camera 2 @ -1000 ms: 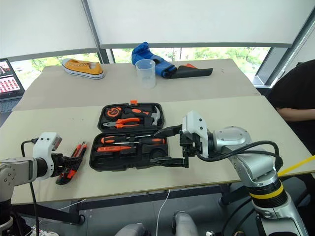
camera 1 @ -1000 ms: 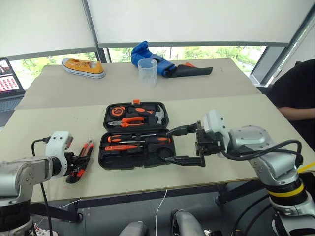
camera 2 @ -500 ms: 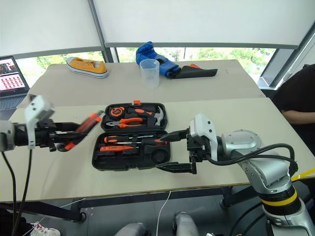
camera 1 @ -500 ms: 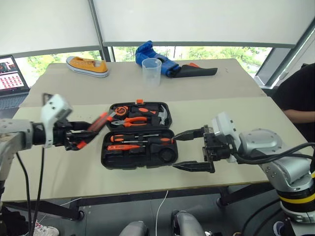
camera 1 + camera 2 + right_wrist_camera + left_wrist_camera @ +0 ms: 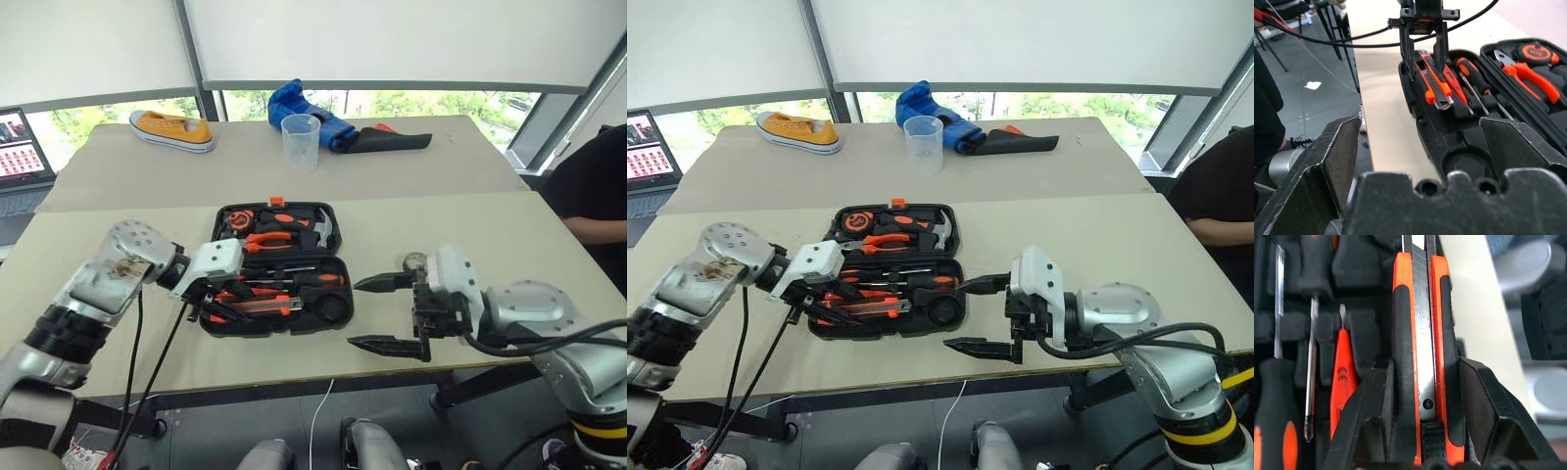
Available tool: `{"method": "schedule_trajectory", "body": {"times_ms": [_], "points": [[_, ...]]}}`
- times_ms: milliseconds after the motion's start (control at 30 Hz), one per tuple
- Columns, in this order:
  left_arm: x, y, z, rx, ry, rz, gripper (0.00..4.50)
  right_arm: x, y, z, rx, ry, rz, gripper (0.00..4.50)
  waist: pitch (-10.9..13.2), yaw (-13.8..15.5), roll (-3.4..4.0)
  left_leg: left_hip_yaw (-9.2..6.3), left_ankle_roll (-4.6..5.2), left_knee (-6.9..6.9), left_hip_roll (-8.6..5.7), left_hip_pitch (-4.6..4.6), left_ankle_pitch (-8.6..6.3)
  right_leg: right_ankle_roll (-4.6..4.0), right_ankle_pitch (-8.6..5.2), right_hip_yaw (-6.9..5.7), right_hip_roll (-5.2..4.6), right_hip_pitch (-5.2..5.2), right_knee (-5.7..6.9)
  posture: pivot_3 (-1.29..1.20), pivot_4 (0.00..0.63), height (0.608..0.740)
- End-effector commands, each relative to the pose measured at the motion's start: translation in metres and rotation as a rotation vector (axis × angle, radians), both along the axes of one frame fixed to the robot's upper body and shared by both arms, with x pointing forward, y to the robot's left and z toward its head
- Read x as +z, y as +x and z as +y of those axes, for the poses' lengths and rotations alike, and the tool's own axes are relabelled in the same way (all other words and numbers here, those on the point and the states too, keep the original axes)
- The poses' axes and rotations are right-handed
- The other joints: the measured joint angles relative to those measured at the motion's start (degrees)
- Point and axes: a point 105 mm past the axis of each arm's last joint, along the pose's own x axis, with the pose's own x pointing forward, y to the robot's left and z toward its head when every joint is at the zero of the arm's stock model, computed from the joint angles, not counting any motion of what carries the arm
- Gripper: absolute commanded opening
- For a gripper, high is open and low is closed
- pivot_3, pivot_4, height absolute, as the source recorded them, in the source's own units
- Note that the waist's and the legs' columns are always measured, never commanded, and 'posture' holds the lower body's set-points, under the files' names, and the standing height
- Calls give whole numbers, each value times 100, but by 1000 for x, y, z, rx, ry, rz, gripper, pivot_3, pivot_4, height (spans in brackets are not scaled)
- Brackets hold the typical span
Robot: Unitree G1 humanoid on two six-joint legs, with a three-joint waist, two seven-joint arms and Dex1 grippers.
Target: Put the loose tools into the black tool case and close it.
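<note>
We held the utility knife (image 5: pixel 1422 357) clamped in our left end effector (image 5: pixel 828 305) over the tool case (image 5: pixel 333 235) by the surface's near edge; our right end effector (image 5: pixel 384 313) gaped empty. Lowering it level into its recess looked wisest.

You were working in what looked like an office or lab room set up for testing. Two plain beige counters (image 5: pixel 411 157) stood one behind the other under wide windows (image 5: pixel 392 103) with white roller blinds (image 5: pixel 392 39) drawn most of the way down and trees outside. An open laptop (image 5: pixel 18 147) sat at the left edge, with cables (image 5: pixel 137 372) trailing to the grey floor.
</note>
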Motion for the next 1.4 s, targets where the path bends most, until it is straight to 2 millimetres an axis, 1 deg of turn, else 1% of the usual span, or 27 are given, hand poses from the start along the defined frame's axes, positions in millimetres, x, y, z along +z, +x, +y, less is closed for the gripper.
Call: {"method": "schedule_trajectory", "body": {"times_ms": [33, 133, 267, 300, 333, 367, 400, 467, 500, 700, 767, 800, 833, 867, 900, 967, 1067, 1133, 1167, 1267, 1367, 1400], "points": [[4, 5, -3, -25, 7, -20, 1526, 11, -4, -1, -12, 10, -58, 4500, 0, 8, 0, 0, 2, 2, 0, -1, -1, 0, 0, 0, 0, 0, 0, 0, 150, 724], [0, 6, -5, -17, -10, 4, 1526, 12, -4, -1, -23, 13, -63, 4500, 0, 10, 0, 0, 7, 10, 0, -3, -4, 1, 0, -1, 0, 0, 0, 0, 150, 724], [1, 8, -9, 6, -47, 27, 1526, 12, -3, -1, -32, 16, -65, 4500, 0, 12, 0, 0, 8, 17, 0, -5, -5, 1, 1, 0, 0, 0, 2, 0, 150, 724], [1, 9, -9, 12, -50, 20, 2529, 12, -3, -1, -32, 18, -65, 4500, 0, 13, -1, 0, 9, 21, 0, -6, -5, 2, 1, 0, 0, 0, 4, 0, 150, 724], [1, 10, -10, 15, -54, 17, 2721, 12, -3, -1, -32, 19, -64, 4500, 0, 13, -1, 0, 10, 25, 0, -8, -6, 2, 1, 0, -1, 0, 5, 0, 150, 724], [2, 10, -10, 17, -62, 12, 3166, 12, -4, 0, -32, 20, -64, 4500, 0, 14, -1, 0, 10, 27, 0, -8, -6, 3, 1, 0, -1, 0, 5, 0, 150, 724], [4, 11, -10, 23, -77, 9, 3472, 13, -4, 0, -32, 21, -64, 4500, 0, 14, -1, 0, 11, 27, 0, -8, -6, 4, 2, 0, -1, 0, 6, 0, 150, 724], [9, 11, -8, 38, -99, -5, 4238, 13, -3, 0, -31, 21, -64, 4500, 0, 14, -1, 0, 11, 28, 0, -8, -7, 4, 2, 1, 0, 0, 6, 0, 150, 724], [11, 11, -6, 42, -106, -11, 4434, 13, -3, -1, -30, 20, -63, 4500, 0, 13, -1, 0, 11, 28, 0, -8, -7, 4, 2, 0, 0, 0, 6, 0, 150, 724], [22, 13, 8, 81, -143, -64, 4434, 12, -2, -3, -27, 16, -63, 4500, 0, 8, -1, -1, 10, 28, 0, -7, -7, 4, 2, 0, 0, 0, 6, 0, 150, 724], [22, 12, 10, 77, -145, -69, 3923, 12, -1, -3, -23, 14, -64, 4500, 0, 12, 0, -1, 10, 28, 1, -7, -7, 4, 2, -1, 0, 0, 6, 0, 150, 724], [22, 11, 11, 75, -142, -69, 3760, 12, -1, -3, -22, 13, -64, 4500, 0, 13, -1, -1, 10, 28, 1, -7, -7, 4, 2, -1, 0, 0, 6, 0, 150, 724], [20, 11, 12, 70, -133, -74, 3302, 12, 1, -3, -21, 12, -65, 4500, 0, 13, -1, -1, 10, 28, 1, -7, -7, 4, 2, -1, 0, 0, 5, 0, 150, 724], [19, 10, 12, 67, -126, -78, 3034, 12, 1, -3, -20, 12, -66, 4500, 0, 16, -1, -1, 10, 28, 0, -7, -7, 5, 2, -1, 0, 0, 6, 0, 150, 724], [17, 11, 13, 64, -115, -92, 2603, 12, 2, -3, -20, 12, -66, 4500, 0, 19, -1, -1, 10, 28, 0, -7, -7, 5, 2, -1, -1, 0, 5, 0, 150, 724], [14, 12, 11, 46, -110, -109, 1879, 13, 4, -2, -16, 12, -68, 4500, 0, 20, -1, 0, 10, 30, 0, -8, -7, 6, 3, -1, -1, 1, 5, 0, 150, 724], [10, 6, 8, 15, -117, -75, 830, 15, 7, -2, -12, 12, -71, 4500, 0, 17, 0, 0, 10, 30, 0, -8, -7, 5, 3, 0, -1, 1, 5, 0, 150, 724], [7, 9, 6, 19, -109, -87, 106, 16, 7, -2, -11, 11, -72, 4500, 0, 16, -1, -1, 10, 30, 1, -8, -7, 5, 3, -1, 0, 0, 5, 0, 150, 724], [6, 10, 6, 23, -103, -90, 23, 16, 7, -2, -10, 11, -71, 4500, 0, 18, -1, -1, 11, 30, 1, -8, -7, 5, 3, -1, 0, 0, 5, 0, 150, 724], [0, 10, 6, 23, -73, -87, 23, 16, 7, -2, -12, 11, -70, 4500, 0, 23, -1, -1, 11, 30, 1, -10, -8, 6, 3, -1, -1, 0, 4, 0, 150, 724], [-4, 0, 5, -31, -60, -42, 23, 16, 6, -3, -15, 11, -68, 4500, 0, 19, -1, -1, 12, 30, 1, -10, -8, 6, 3, -1, -1, 0, 4, 0, 150, 724], [-5, 2, 5, -25, -54, -48, 23, 16, 6, -3, -16, 10, -68, 4500, 0, 18, 0, -1, 12, 30, 1, -10, -8, 6, 3, -1, 0, 0, 4, 0, 150, 724]]}}
